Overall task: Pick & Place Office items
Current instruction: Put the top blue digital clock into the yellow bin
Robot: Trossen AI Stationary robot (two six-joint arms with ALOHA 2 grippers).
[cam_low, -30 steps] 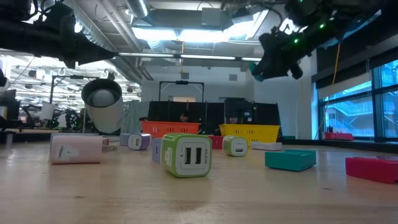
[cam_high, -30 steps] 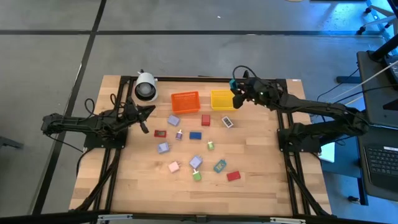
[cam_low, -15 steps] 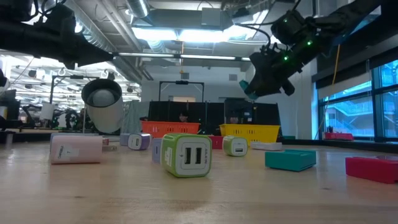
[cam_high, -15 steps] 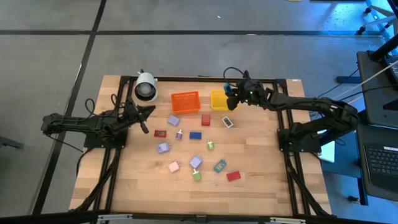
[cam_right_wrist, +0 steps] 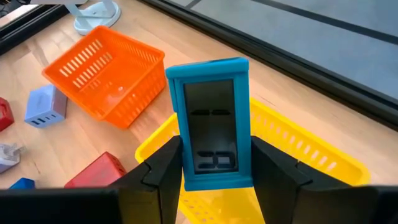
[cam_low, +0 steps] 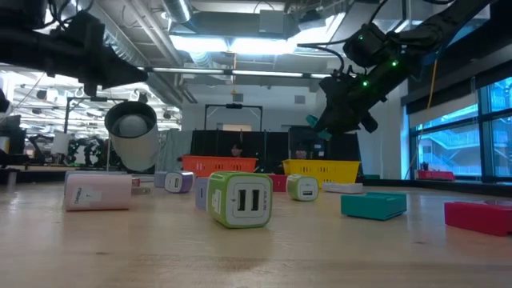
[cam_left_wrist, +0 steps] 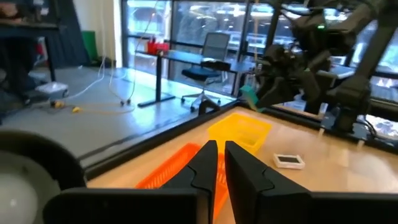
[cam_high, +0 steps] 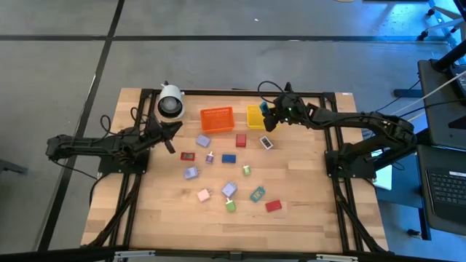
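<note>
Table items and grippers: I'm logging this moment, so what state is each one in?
Right gripper: shut on the blue block, raised above the yellow bin.
Left gripper: shut, empty, beside the white lamp.
Orange bin: upright, nothing visible inside.
Yellow bin: upright, contents hidden.
Green charger block: resting on the table, untouched.

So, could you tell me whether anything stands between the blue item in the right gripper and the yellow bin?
Nothing visible does. The right gripper holds the blue item upright above the yellow bin, whose open top shows only bare mesh. The orange bin sits off to one side.
</note>
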